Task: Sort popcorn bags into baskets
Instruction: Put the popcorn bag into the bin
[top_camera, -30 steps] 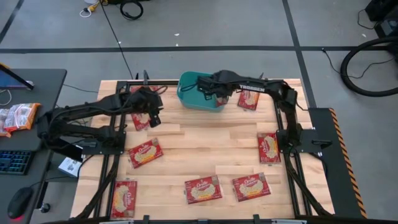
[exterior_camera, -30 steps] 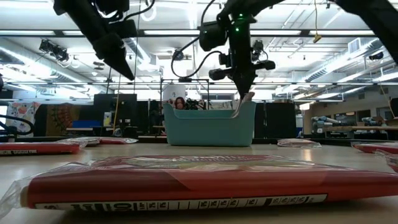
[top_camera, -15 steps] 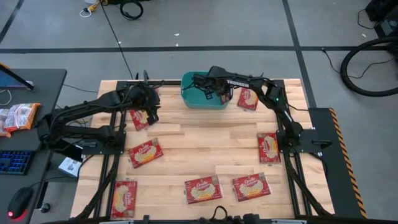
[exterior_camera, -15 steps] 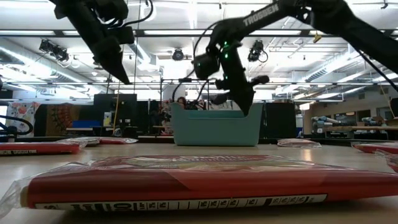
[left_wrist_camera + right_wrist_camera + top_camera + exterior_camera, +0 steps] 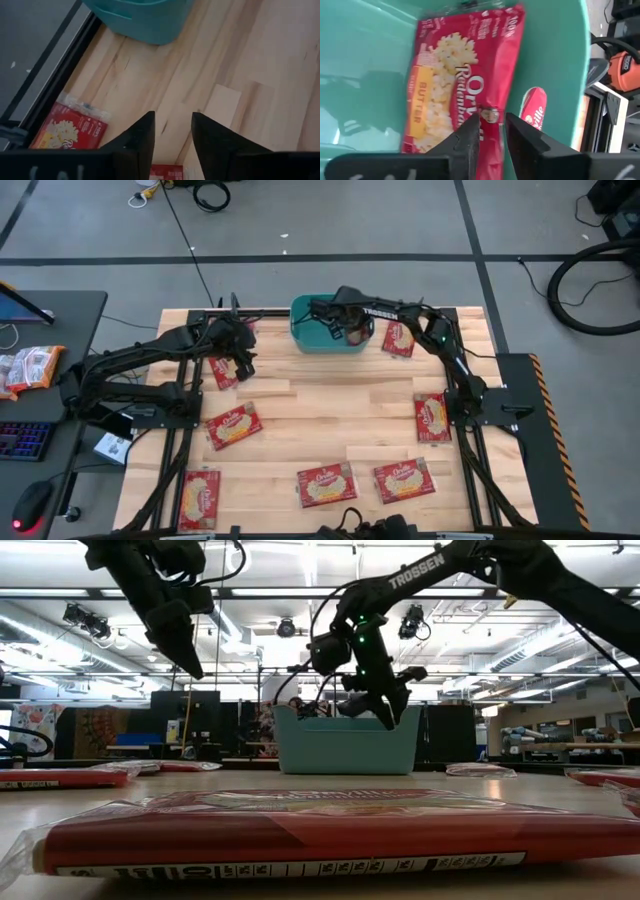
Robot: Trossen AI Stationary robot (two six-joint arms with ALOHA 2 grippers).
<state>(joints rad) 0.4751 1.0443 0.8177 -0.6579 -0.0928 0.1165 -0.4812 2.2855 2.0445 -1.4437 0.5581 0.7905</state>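
Right gripper parted over a bag in the tub; left gripper open above the next bag.

From above, the teal tub (image 5: 325, 338) sits at the table's far edge; the right gripper (image 5: 335, 332) hangs over its interior, while the left gripper (image 5: 243, 360) hovers over a popcorn bag (image 5: 225, 372) lying just left of the tub, its long axis running roughly toward the far edge, so the left arm is clearly nearer to it. At table height, the right gripper (image 5: 392, 712) is at the tub's rim (image 5: 345, 720), fingers slightly apart. The left wrist camera shows open fingers (image 5: 140, 145) with a red bag edge (image 5: 167, 172) directly beneath. The right wrist camera shows a bag (image 5: 462, 75) lying inside the tub past the parted fingers (image 5: 470, 140), apparently released, its long axis running away from them.
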